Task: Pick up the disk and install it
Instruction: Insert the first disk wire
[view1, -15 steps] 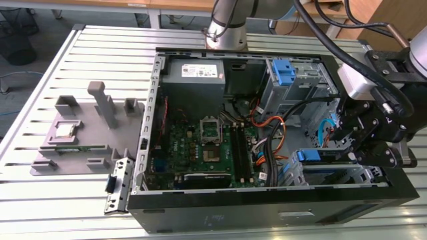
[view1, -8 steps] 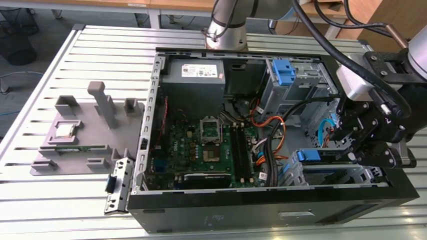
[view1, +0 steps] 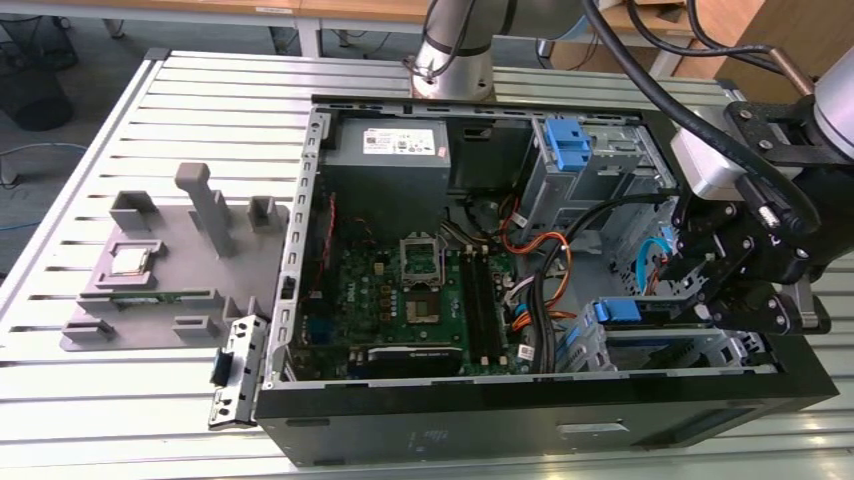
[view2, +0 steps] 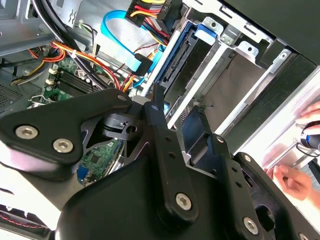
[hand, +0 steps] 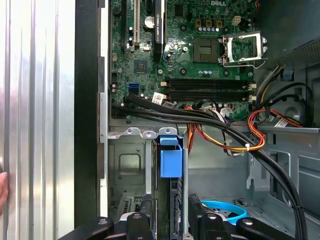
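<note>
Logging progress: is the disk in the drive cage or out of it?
In: the disk sits in a drive cage slot, blue bracket showing, by the gripper. Fully seated? Cannot tell.

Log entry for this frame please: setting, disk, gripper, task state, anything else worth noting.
setting: open computer case lying on a slotted metal table, motherboard exposed
disk: standing on edge in a slot of the drive cage, its blue bracket showing at the cage mouth
gripper: gripper directly over the drive cage, close against the disk
task state: disk is in the cage slot; cannot tell if it is fully seated
other: grey fixture on the exterior view's left; a person's hand beside the case
</note>
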